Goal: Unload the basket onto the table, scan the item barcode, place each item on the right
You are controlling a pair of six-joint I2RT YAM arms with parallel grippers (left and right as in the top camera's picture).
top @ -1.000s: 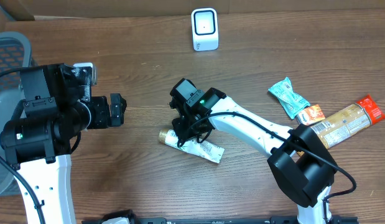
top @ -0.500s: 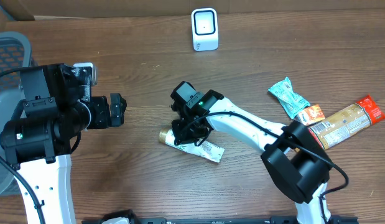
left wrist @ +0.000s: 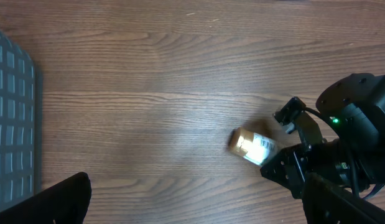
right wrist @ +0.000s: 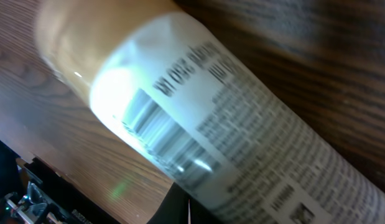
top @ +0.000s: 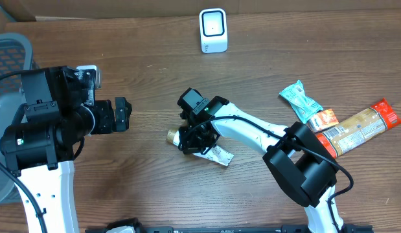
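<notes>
Right gripper (top: 190,140) is shut at the packet (top: 218,154), well short of the scanner (top: 213,30); left gripper (top: 121,114) gapes wide; scan not yet done.

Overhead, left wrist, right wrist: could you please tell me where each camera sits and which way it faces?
Overhead: above the table, facing straight down; left gripper and right gripper show.
Left wrist: on the left arm, angled down at the table; its open fingers frame the bottom corners.
Right wrist: close on the packet, barcode facing it; hardly any of the arm shows.
Shared: overhead and left wrist both show right gripper and packet.
</notes>
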